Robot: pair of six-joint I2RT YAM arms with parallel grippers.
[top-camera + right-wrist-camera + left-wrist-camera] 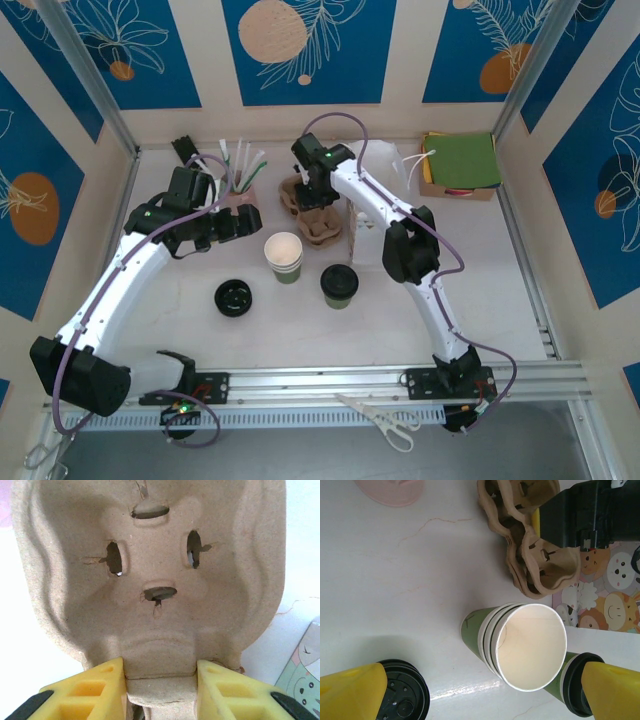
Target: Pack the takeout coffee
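The takeout coffee (pixel 339 285) stands lidded at centre frame in the top view, just right of the stack of lidless cups (pixel 284 257). In the left wrist view it is at lower right, partly behind one finger (pixel 612 692) of the left gripper (pixel 238 222), whose fingers are spread wide and hold nothing. Higher in the top view, the right gripper (pixel 160 680) pinches the edge of the cardboard cup carrier (pixel 150 580).
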